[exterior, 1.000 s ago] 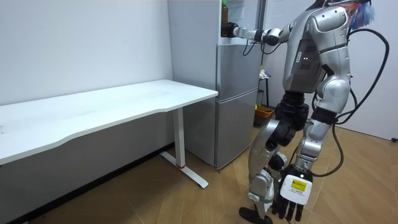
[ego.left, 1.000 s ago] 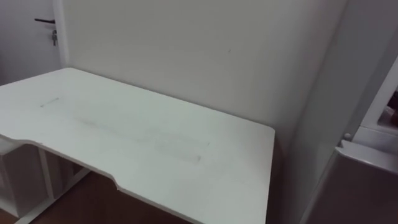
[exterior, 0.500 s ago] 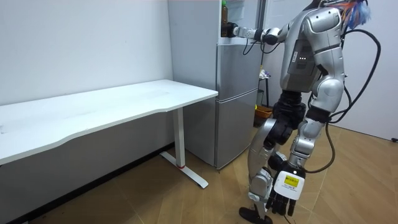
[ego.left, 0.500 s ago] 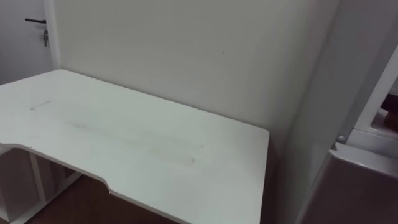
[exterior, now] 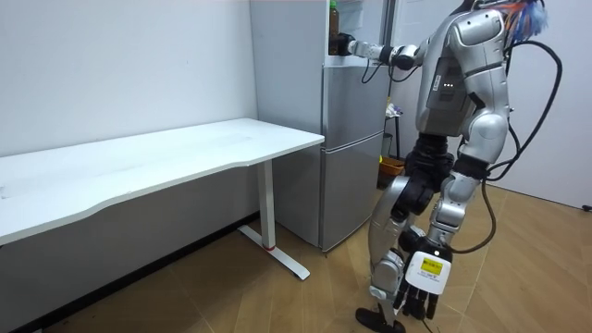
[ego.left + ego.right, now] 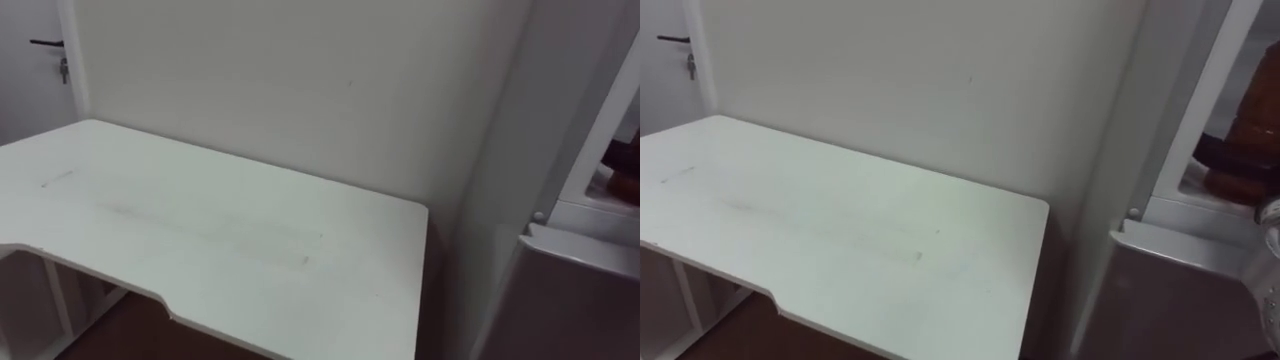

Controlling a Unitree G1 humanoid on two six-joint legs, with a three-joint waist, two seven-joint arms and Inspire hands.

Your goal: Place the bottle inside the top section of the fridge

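The bottle [image 5: 334,18], dark with a green cap, stands upright at the opening of the upper fridge compartment [image 5: 356,28]. My right hand [image 5: 344,44] is open at its lower part, arm stretched out level from the shoulder. In the right eye view the bottle [image 6: 1252,115] is a brown shape inside the white frame of the opening, with my dark right hand [image 6: 1214,150] against it. My left hand [image 5: 418,289] hangs low by my legs near the floor, fingers relaxed and holding nothing. I stand in front of the grey fridge [image 5: 351,148].
A long white table [image 6: 200,230] stands against the wall to my left, its end close to the fridge side [image 6: 500,150]. The table [image 5: 185,153] has a white leg. The open upper fridge door [image 5: 389,28] stands beside my arm. A small orange object [image 5: 393,166] sits on the floor behind the fridge.
The eye view has shifted a little to the right, bringing more of the fridge opening in. My body has leaned slightly and the hanging left hand swung a bit leftward. The bottle stays put.
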